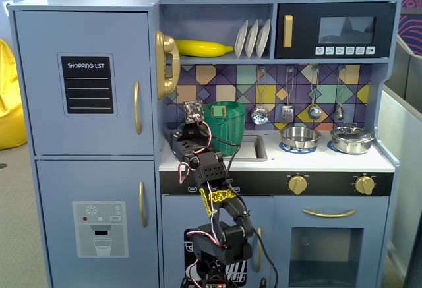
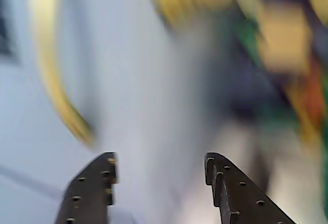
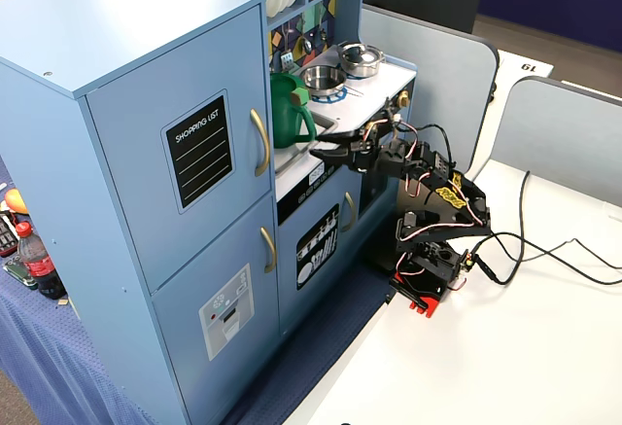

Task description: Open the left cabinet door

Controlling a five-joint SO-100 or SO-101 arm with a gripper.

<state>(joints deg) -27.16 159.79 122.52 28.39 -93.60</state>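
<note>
The left cabinet door [image 1: 86, 84], blue-grey with a black "SHOPPING LIST" panel [image 1: 87, 85], is shut; it also shows in the other fixed view [image 3: 185, 172]. Its vertical gold handle [image 1: 137, 107] [image 3: 260, 141] is by the door's right edge. My gripper [image 3: 321, 155] is open and empty, level with the counter edge, a short way right of the handle and not touching it. From the front it shows as a dark mass [image 1: 181, 135] before the sink. In the blurred wrist view the open gripper [image 2: 159, 170] faces the cabinet's pale edge, with the handle [image 2: 51, 75] up left.
Below is the door with the grey dispenser panel [image 1: 99, 225]. A green pitcher [image 1: 223, 126] stands in the sink just beyond the gripper. A gold toy phone [image 1: 166, 64] hangs above it. Pots [image 1: 300, 136] sit on the stove. The arm's base stands on a white table [image 3: 505, 347].
</note>
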